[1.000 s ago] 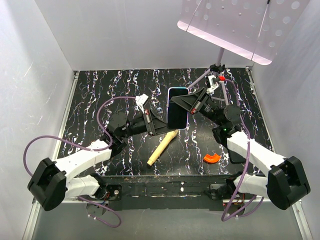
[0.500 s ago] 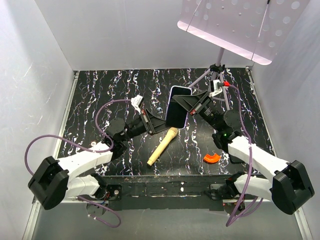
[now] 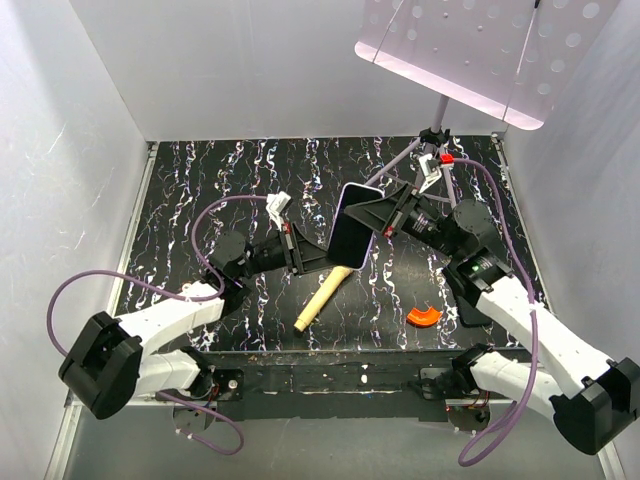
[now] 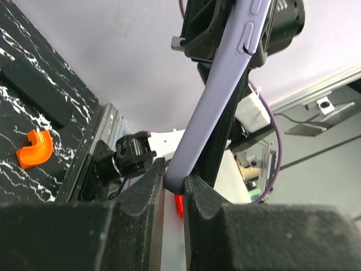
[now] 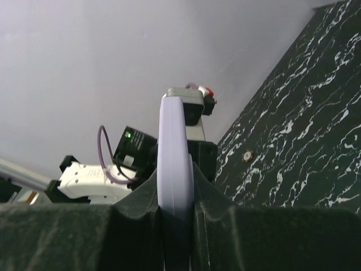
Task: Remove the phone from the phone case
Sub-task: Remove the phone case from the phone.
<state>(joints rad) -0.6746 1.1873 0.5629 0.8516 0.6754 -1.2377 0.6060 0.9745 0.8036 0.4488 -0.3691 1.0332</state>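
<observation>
The phone (image 3: pixel 350 232), glossy black face up, sits in the lavender phone case (image 3: pixel 342 196) and is held tilted in the air above the table's middle. My left gripper (image 3: pixel 325 258) is shut on the case's lower end; in the left wrist view its jaws (image 4: pixel 175 178) pinch the case's corner (image 4: pixel 211 107). My right gripper (image 3: pixel 378 212) is shut on the case's right side; in the right wrist view (image 5: pixel 176 192) the case edge (image 5: pixel 174 147) stands upright between the pads. The screen is hidden in both wrist views.
A wooden rod (image 3: pixel 323 295) lies on the black marbled table under the phone. An orange curved piece (image 3: pixel 423 317) lies at the front right, also in the left wrist view (image 4: pixel 34 148), near a dull black rectangle (image 4: pixel 36 93). A perforated panel on a stand (image 3: pixel 470 50) rises at back right.
The cased phone has tilted, its top leaning right and its lower end swinging toward the left. Both grippers kept their grip; the right wrist turned and the left stayed nearly in place.
</observation>
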